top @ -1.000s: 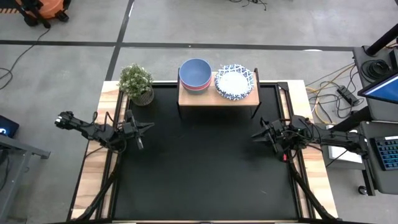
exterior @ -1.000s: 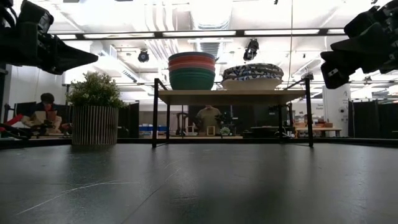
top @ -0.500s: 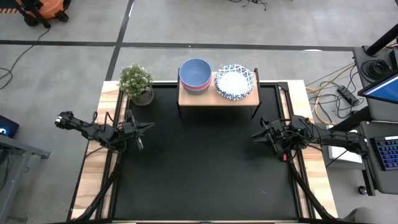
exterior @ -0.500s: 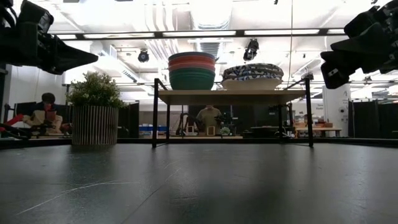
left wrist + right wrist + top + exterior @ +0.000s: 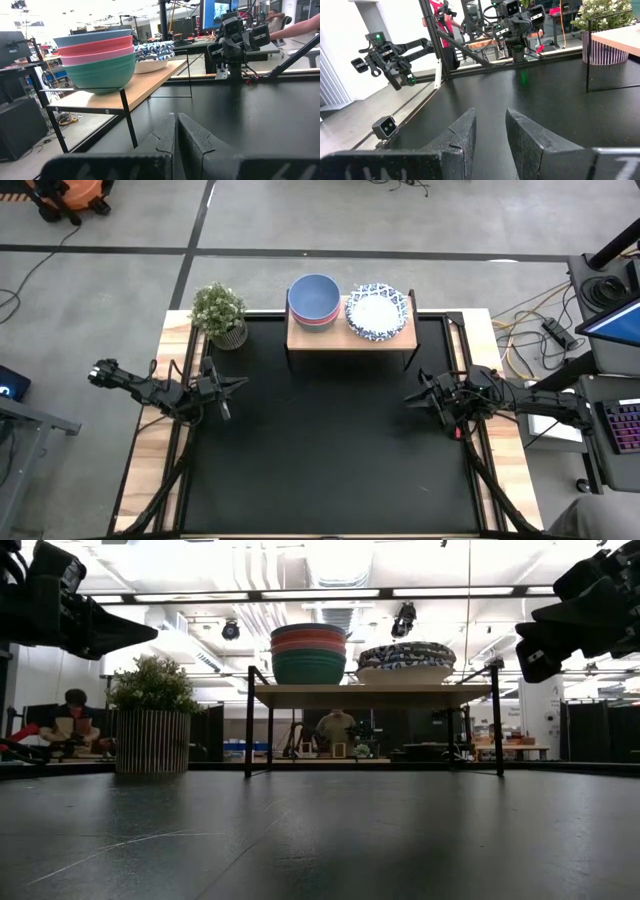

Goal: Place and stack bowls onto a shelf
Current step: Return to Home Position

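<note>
The shelf (image 5: 350, 336) stands at the table's far edge on thin black legs. On its left half is a nested stack of plain bowls (image 5: 314, 299), blue on top, then red, pink and green (image 5: 97, 55). On its right half is a stack of white bowls with blue-patterned rims (image 5: 377, 311), which also shows in the low view (image 5: 406, 660). My left gripper (image 5: 240, 383) hovers at the table's left side, shut and empty. My right gripper (image 5: 410, 396) hovers at the right side, narrowly open and empty. Both point toward the table's middle, clear of the shelf.
A potted plant (image 5: 220, 315) stands at the far left corner, beside the shelf. The black mat (image 5: 330, 450) covers the table between the arms. People sit in the room beyond the table (image 5: 70, 725). A person's edge shows at the high view's lower right corner (image 5: 605, 525).
</note>
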